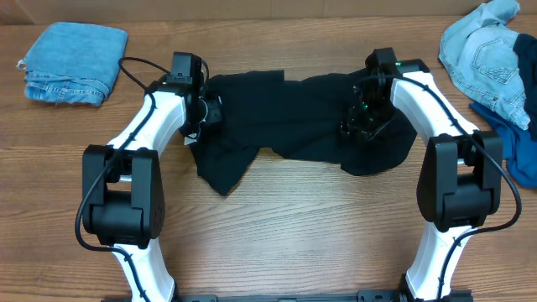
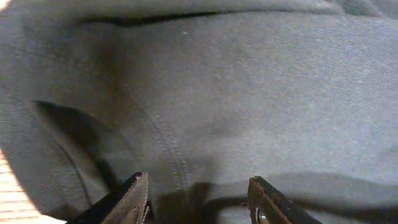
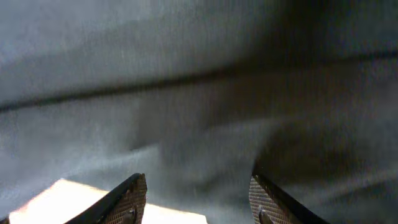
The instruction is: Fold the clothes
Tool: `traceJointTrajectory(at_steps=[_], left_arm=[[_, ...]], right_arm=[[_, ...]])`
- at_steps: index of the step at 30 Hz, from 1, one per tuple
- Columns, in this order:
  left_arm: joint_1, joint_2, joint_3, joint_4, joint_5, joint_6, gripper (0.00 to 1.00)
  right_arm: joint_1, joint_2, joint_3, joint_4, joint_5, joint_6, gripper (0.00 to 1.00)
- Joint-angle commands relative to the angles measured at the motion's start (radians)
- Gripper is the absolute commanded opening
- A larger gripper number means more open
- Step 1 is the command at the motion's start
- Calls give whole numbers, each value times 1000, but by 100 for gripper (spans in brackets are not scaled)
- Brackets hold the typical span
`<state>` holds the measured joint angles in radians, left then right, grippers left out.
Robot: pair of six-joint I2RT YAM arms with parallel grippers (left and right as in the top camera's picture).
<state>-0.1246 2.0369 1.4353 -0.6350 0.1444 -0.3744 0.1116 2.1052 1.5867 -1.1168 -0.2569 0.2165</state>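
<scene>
The black T-shirt (image 1: 285,117) of the clothes lies crumpled across the middle of the wooden table (image 1: 294,226). My left gripper (image 1: 211,111) sits low over its left end. In the left wrist view the left gripper (image 2: 199,180) stands open, and a stitched seam of the black fabric (image 2: 249,93) runs down toward the gap. My right gripper (image 1: 357,124) is over the shirt's right part. In its wrist view the right gripper (image 3: 198,179) is open too, with dark cloth (image 3: 186,93) filling the frame and a strip of bright table behind the fingers.
A folded light-blue denim piece (image 1: 71,60) lies at the back left. A loose heap of light-blue denim (image 1: 487,59) sits at the back right, with a royal-blue garment (image 1: 513,143) beside it at the right edge.
</scene>
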Motion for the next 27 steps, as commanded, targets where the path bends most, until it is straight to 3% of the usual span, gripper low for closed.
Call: traceJointTrajectory(at_steps=[1,14,17,21,27], left_arm=[[-6,3,8,-1,40,-15,56],[-6,3,32,-38,93,-15,56],[-6,3,74,-80,92,-14,56],[-6,3,135,-115,92,-14,57],[-6,3,187,-149,92,-13,58]], right_arm=[[0,-27,-85,68,9,46,57],[-2,-15,-132,445,13,99,58],[-3,-15,-87,465,43,81,67],[-3,-16,42,341,24,-10,86],[-24,-18,286,-51,66,18,89]])
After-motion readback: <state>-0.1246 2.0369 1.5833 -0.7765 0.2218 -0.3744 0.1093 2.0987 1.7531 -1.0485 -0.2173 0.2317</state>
